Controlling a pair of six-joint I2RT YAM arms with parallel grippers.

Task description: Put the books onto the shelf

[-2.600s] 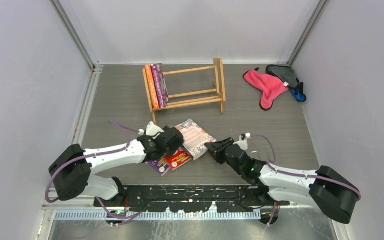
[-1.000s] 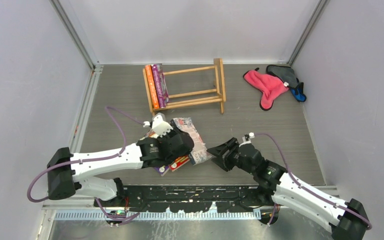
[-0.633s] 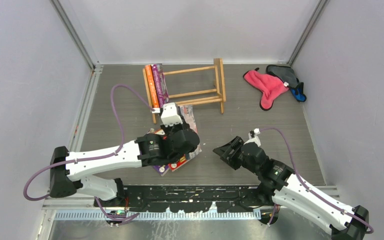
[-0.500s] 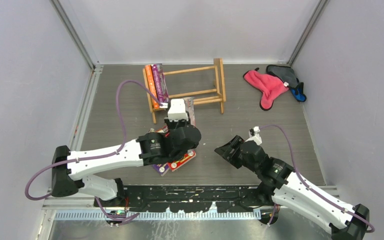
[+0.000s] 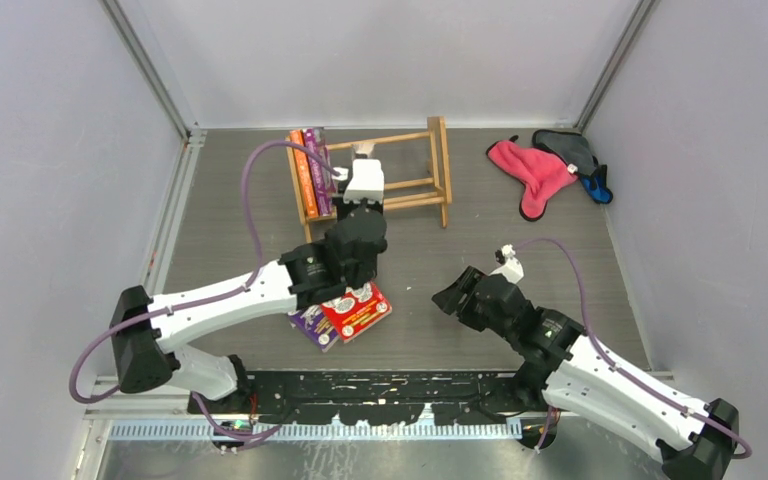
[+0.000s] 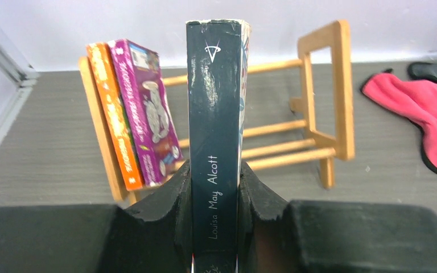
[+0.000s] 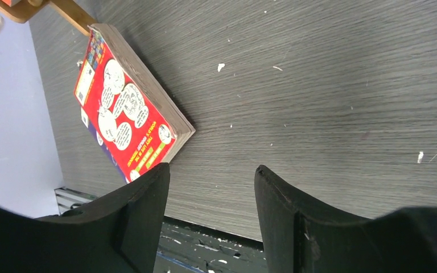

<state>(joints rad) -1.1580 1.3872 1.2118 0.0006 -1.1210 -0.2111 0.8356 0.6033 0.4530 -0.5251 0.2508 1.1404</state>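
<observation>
Just beyond book [image 6: 213, 142] edge, open shelf [image 6: 343, 91]

Grey wood-grain tabletop [image 5: 520, 240]. Wooden shelf [image 5: 438, 160] stands at upper centre, with an orange book [image 5: 302, 180] and a purple book [image 5: 318, 170] upright at its left end. Lower centre: red book [image 5: 358, 312] lying flat atop a purple-edged book [image 5: 307, 325]. Upper right: pink cloth [image 5: 530, 172] touching grey cloth [image 5: 568, 148].
</observation>
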